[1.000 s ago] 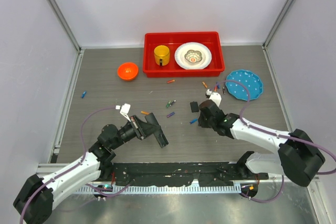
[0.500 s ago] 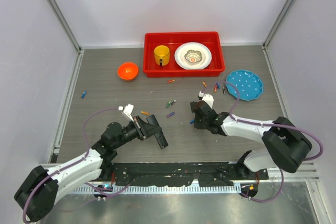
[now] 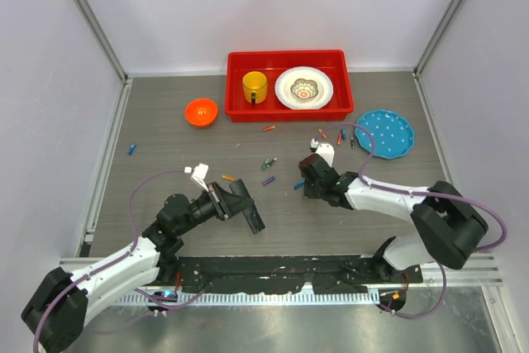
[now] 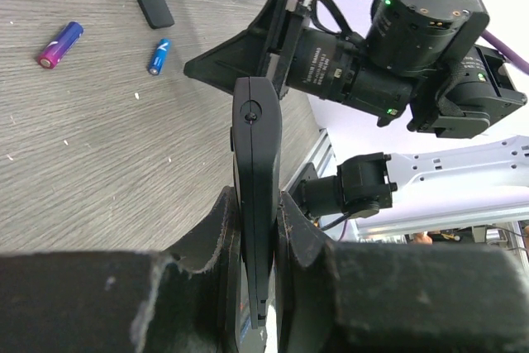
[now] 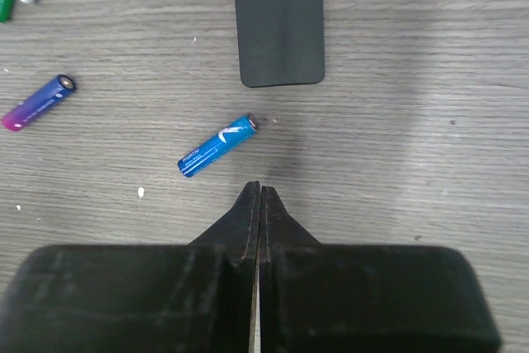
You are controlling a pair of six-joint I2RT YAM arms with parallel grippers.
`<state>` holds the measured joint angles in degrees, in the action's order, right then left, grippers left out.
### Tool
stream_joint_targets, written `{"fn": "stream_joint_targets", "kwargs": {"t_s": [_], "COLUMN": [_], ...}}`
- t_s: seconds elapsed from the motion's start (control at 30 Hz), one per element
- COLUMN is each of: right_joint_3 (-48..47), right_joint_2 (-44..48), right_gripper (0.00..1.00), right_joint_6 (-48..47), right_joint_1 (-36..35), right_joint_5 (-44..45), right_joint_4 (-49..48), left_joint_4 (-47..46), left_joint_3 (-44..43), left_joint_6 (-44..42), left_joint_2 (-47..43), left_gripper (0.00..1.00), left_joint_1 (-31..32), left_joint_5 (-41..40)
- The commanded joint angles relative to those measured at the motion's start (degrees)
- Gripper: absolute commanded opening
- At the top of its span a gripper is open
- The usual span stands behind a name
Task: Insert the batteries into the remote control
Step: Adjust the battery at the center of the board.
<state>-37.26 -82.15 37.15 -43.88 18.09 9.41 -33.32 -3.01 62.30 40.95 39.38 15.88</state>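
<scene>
My left gripper point(image 3: 231, 200) is shut on the black remote control point(image 3: 250, 217), held edge-on well above the table; the left wrist view shows it clamped between the fingers point(image 4: 256, 146). My right gripper point(image 5: 254, 189) is shut and empty, low over the table at centre point(image 3: 306, 178). A blue battery point(image 5: 217, 146) lies just ahead of its tips, apart from them. The black battery cover point(image 5: 278, 18) lies beyond it. A purple battery point(image 5: 37, 102) lies to the left. More batteries are scattered about: purple point(image 3: 269, 180), green point(image 3: 268, 162), orange point(image 3: 227, 178).
A red bin point(image 3: 289, 115) at the back holds a yellow mug point(image 3: 254, 86) and a white dish point(image 3: 303, 88). An orange bowl point(image 3: 201, 111) stands left of it, a blue plate point(image 3: 385, 132) at right with several batteries point(image 3: 339, 135) beside it. A lone blue battery point(image 3: 131, 150) lies far left.
My right gripper has moved slightly left. The left arm and remote have barely moved.
</scene>
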Motion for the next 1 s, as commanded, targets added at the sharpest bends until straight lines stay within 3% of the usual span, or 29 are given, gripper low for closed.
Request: {"fn": "stream_joint_targets", "kwargs": {"t_s": [0.0, 0.3, 0.37, 0.4, 0.5, 0.53, 0.63, 0.97], "right_joint_3": [0.69, 5.09, 5.70, 5.79, 5.53, 4.40, 1.15, -3.61], "right_joint_2": [7.70, 9.46, 10.16, 10.51, 10.96, 10.26, 8.33, 2.87], "right_gripper": [0.01, 0.03, 0.24, 0.47, 0.77, 0.81, 0.85, 0.84], "right_joint_6": [-1.46, -1.20, -2.07, -2.51, -5.06, -6.11, -10.59, -18.69], "right_joint_1": [0.02, 2.04, 2.13, 2.13, 2.13, 2.04, 2.04, 2.04], "right_joint_5": [5.82, 3.10, 1.08, 0.46, -2.52, -4.10, -5.60, -6.04], "right_joint_4": [1.31, 0.09, -2.02, -3.33, -5.27, -5.19, -2.38, 3.34], "left_joint_4": [-0.17, 0.19, 0.10, 0.10, 0.10, 0.10, 0.19, 1.24], "left_joint_3": [-1.39, -1.21, -1.13, -1.13, -1.13, -1.04, -0.86, 0.02], "left_joint_6": [-1.39, -1.57, -1.57, -1.57, -1.66, -1.57, -1.57, -1.57], "left_joint_2": [-1.92, -2.10, -2.10, -2.01, -2.28, -2.36, -2.89, -5.00], "left_gripper": [0.00, 0.00, 0.00, 0.00, 0.00, 0.00, 0.00, 0.00], "left_joint_1": [0.18, 0.18, 0.18, 0.18, 0.18, 0.18, 0.18, 0.18], "left_joint_5": [-0.15, -0.15, -0.06, -0.06, -0.06, -0.15, -0.23, -0.50]}}
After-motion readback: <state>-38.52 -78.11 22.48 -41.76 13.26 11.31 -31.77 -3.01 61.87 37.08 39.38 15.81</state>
